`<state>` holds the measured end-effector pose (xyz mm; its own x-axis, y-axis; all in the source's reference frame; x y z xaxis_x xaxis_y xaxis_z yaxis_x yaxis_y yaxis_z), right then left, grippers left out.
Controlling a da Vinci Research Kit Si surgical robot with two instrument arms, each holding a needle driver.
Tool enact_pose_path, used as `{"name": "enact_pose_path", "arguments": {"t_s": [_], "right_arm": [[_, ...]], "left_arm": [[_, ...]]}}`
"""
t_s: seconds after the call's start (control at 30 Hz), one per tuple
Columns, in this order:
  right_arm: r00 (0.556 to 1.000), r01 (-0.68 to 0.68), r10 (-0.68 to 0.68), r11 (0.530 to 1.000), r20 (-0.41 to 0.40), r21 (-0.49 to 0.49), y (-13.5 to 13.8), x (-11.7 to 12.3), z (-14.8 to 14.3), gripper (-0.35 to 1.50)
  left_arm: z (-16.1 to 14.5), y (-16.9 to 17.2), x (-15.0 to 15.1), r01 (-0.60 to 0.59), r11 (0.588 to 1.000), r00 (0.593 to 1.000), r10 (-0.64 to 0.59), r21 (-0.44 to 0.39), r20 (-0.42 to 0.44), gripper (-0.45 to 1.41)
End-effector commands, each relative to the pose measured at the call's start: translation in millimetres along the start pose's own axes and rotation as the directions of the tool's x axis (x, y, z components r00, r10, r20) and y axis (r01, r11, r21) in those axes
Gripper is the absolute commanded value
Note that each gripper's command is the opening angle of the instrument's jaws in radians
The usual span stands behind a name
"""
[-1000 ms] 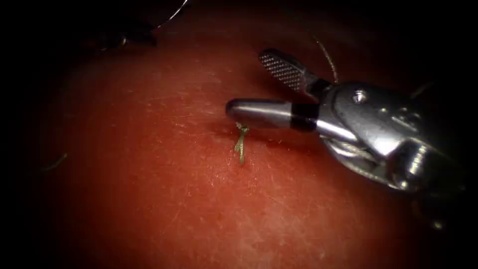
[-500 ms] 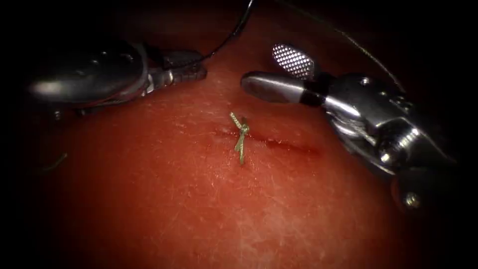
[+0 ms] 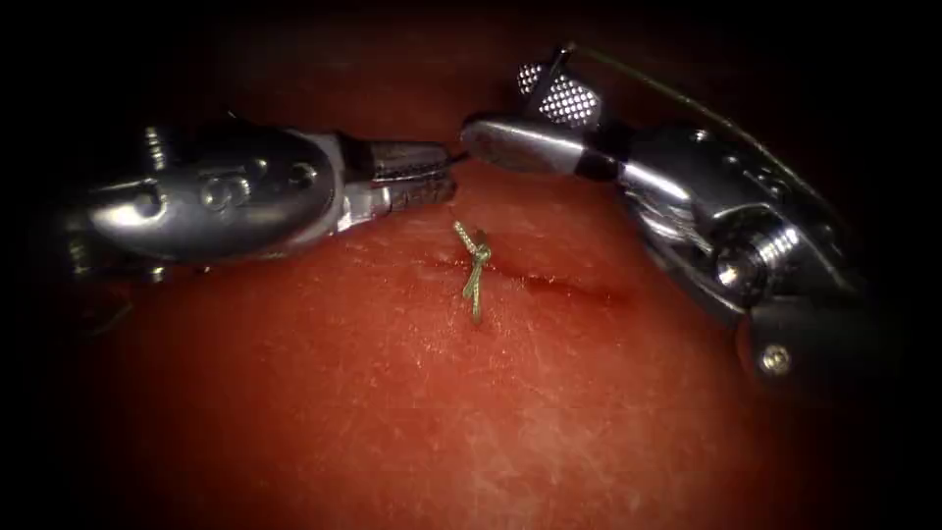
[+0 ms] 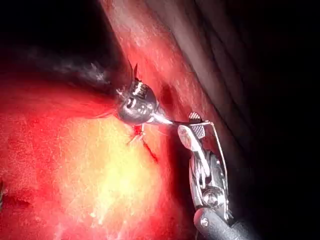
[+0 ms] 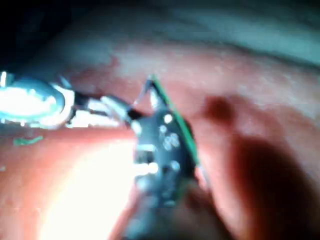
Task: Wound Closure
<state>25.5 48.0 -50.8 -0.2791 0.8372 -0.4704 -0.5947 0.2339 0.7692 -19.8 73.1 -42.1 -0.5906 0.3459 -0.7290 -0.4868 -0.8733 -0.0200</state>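
Observation:
In the endoscope view my left tool [image 3: 446, 175] reaches in from the left, its jaws shut on one end of the dark curved needle [image 3: 551, 71]. The needle arcs up between the jaws of my right tool [image 3: 500, 106], which stands open above the cut [image 3: 559, 285] and holds nothing. The needle is out of the tissue [image 3: 392, 393]. Thread [image 3: 706, 113] trails from the needle over the right tool. A tied knot with short greenish ends [image 3: 475, 263] sits on the left part of the cut. The left wrist view has the right tool [image 4: 192, 125] open beside the knot.
Red fluid lines the cut to the right of the knot. The right tool's wrist [image 3: 746, 255] hangs over the tissue right of the cut. In the right wrist view the left tool [image 5: 30, 102] lies close beside the right tool's wrist [image 5: 160, 150].
The left tool has come in from the left with the needle, up to the right tool. The right tool has lifted off the knot and moved back, staying open, with the needle now between its jaws.

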Motion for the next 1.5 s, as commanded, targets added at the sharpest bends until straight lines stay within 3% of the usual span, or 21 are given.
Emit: {"name": "enact_pose_path", "arguments": {"t_s": [0.03,0.07,0.2,0.23,0.33,0.4,0.43,0.5,0.53,0.67,0.8,0.9,0.97,1.0,1.13,1.2,1.5], "right_arm": [[1.000,0.001,-0.001,1.000,0.009,0.026,0.0,-0.4,0.8,-0.17],[1.000,0.001,-0.001,1.000,0.010,0.029,0.0,-0.4,0.9,-0.35],[1.000,0.000,0.000,1.000,0.000,0.002,-0.1,-0.4,0.9,-0.35],[1.000,0.006,-0.006,1.000,0.002,-0.001,-0.2,-0.4,0.8,-0.35],[0.999,0.035,-0.035,0.999,-0.012,-0.013,-0.3,0.2,0.1,-0.35],[0.998,0.061,-0.061,0.998,-0.015,-0.019,-0.4,0.7,-0.2,-0.35],[0.996,0.083,-0.083,0.996,-0.014,-0.021,-0.4,0.9,-0.4,-0.35],[0.993,0.119,-0.119,0.993,-0.008,-0.005,-0.4,1.0,-0.4,-0.35],[0.988,0.156,-0.156,0.988,-0.005,0.009,-0.3,0.9,-0.4,-0.35],[0.978,0.208,-0.209,0.977,0.017,0.049,0.0,0.6,-0.4,-0.35],[0.966,0.255,-0.258,0.964,0.032,0.081,-0.1,0.5,-0.5,-0.35],[0.922,0.378,-0.387,0.912,0.028,0.160,-0.3,0.8,-0.5,-0.35],[0.896,0.433,-0.444,0.880,0.017,0.195,-0.4,1.1,-0.5,-0.35],[0.864,0.491,-0.504,0.843,0.002,0.221,-0.6,1.4,-0.5,-0.35],[0.790,0.598,-0.612,0.757,-0.036,0.263,-1.2,2.1,-0.4,-0.35],[0.714,0.687,-0.693,0.666,-0.100,0.291,-1.8,2.6,-0.2,-0.35],[0.564,0.811,-0.800,0.491,-0.204,0.317,-3.4,3.1,0.2,-0.35]], "left_arm": [[0.8,0.5,0.0,-0.007,1.000,1.000,0.007,-0.001,-0.007,-0.35],[0.8,0.7,0.1,-0.013,1.000,1.000,0.013,-0.001,-0.011,-0.35],[0.7,1.2,0.5,-0.023,1.000,0.999,0.023,-0.012,-0.024,-0.35],[0.7,1.2,0.6,-0.023,1.000,0.999,0.022,-0.018,-0.028,-0.25],[0.7,1.2,0.8,-0.024,0.999,0.999,0.022,-0.048,-0.046,-0.18],[0.9,1.3,0.8,-0.031,0.995,0.997,0.024,-0.098,-0.075,0.06],[1.0,1.5,1.0,0.045,0.980,0.994,-0.063,-0.196,-0.086,0.27],[0.8,1.8,1.3,0.103,0.956,0.991,-0.123,-0.275,-0.058,0.32],[0.6,1.8,1.6,0.160,0.929,0.985,-0.173,-0.334,-0.009,0.45],[-0.6,0.2,2.9,0.304,0.840,0.951,-0.295,-0.448,0.093,0.60],[-1.9,-2.4,3.8,0.358,0.791,0.931,-0.346,-0.496,0.121,0.68],[-3.9,-6.0,4.5,0.447,0.727,0.892,-0.408,-0.521,0.196,0.68],[-4.3,-6.8,4.4,0.457,0.718,0.888,-0.399,-0.525,0.227,0.68],[-4.5,-7.2,4.1,0.460,0.715,0.888,-0.368,-0.526,0.276,0.68],[-4.3,-6.9,3.3,0.480,0.698,0.872,-0.317,-0.531,0.372,0.69],[-3.8,-6.3,2.7,0.511,0.659,0.850,-0.292,-0.552,0.438,0.69],[-1.7,-5.2,2.8,0.524,0.632,0.832,-0.234,-0.571,0.503,0.69]]}}
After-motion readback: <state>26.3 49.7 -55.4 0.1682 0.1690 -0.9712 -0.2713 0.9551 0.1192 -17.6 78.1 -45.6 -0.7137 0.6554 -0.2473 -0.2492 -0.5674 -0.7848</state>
